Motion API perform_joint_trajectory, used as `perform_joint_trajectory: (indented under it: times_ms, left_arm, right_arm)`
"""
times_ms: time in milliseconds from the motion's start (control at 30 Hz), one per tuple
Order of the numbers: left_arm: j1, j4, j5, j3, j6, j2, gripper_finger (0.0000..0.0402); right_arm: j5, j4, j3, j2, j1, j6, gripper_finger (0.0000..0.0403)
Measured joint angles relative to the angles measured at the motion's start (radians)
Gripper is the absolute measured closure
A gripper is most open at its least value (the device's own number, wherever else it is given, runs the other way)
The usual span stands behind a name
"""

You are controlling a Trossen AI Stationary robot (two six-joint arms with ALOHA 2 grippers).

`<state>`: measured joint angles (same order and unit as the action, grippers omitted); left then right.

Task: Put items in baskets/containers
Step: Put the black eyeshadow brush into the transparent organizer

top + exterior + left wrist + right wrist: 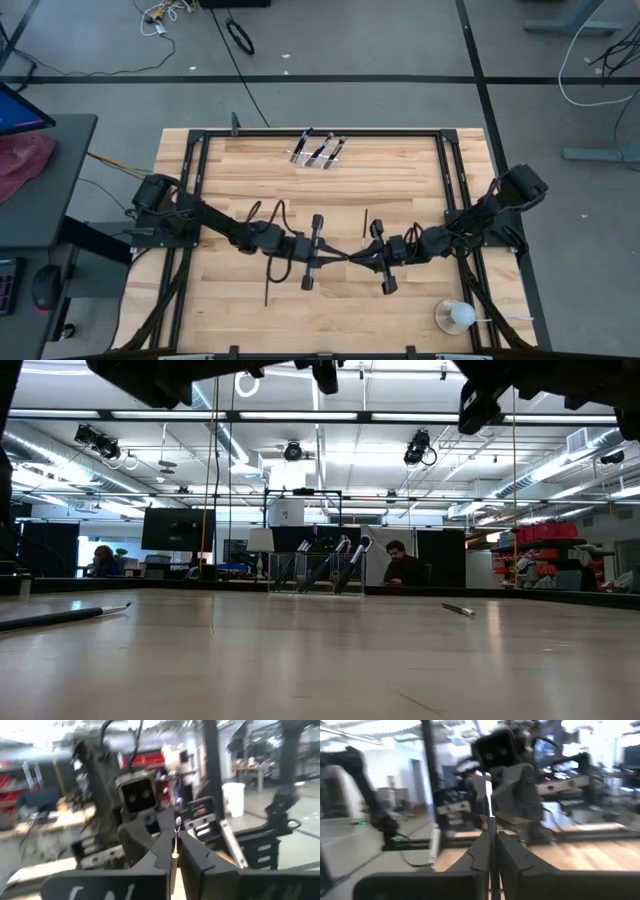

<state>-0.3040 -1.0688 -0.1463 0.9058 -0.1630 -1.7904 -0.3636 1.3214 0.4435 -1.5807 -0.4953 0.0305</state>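
My two grippers face each other above the table's middle, with one thin black makeup brush (348,257) spanning level between them. My left gripper (330,261) (175,845) is shut on one end and my right gripper (365,254) (491,840) on the other. The clear holder (318,153) (318,572) stands near the far edge with three brushes leaning in it. More brushes lie flat on the wood: one (267,284) near the left arm and one (365,222) beyond the right gripper. My left gripper pinches the brush's end (176,827) between its two fingers, coming level from the table's left, along the brush. The brush is lifted clear of the table. My right gripper pinches the black handle (491,822) between its two fingers, coming level from the table's right, along the brush. The silver ferrule (488,792) sticks out toward the left gripper.
A white round object on a clear base (455,317) sits near the table's near right corner. A black frame (200,180) runs along the table's left, far and right sides. In the low view loose brushes lie at left (65,617) and right (458,609). People sit in the room beyond.
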Motion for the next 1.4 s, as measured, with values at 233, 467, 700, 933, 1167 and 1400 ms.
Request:
perform_joint_trajectory:
  times_ms: [233, 467, 700, 933, 1167, 1400]
  left_arm:
    - [0.044, 0.414, -0.273, 0.000, 0.069, 0.180, 0.0385]
    - [0.261, 0.650, -0.364, 0.001, 0.151, 0.298, 0.0385]
    - [0.566, 0.663, -0.169, -0.001, 0.210, 0.283, 0.0385]
    - [0.719, 0.666, -0.074, 0.001, 0.212, 0.281, 0.0385]
    - [0.757, 0.677, -0.032, 0.000, 0.223, 0.206, 0.0385]
    - [0.778, 0.820, -0.039, 0.081, 0.219, 0.160, 0.0385]
  right_arm:
    - [-0.225, -0.348, 0.000, 0.150, 0.001, 0.034, 0.0330]
    - [-0.317, -0.610, -0.001, 0.235, 0.002, 0.169, 0.0307]
    - [-0.317, -0.612, -0.001, 0.181, 0.002, 0.212, 0.0305]
    - [-0.318, -0.606, -0.001, 0.145, 0.006, 0.231, 0.0305]
    - [-0.318, -0.597, -0.002, 0.139, 0.019, 0.250, 0.0305]
    - [-0.317, -0.595, -0.002, 0.139, 0.021, 0.249, 0.0305]
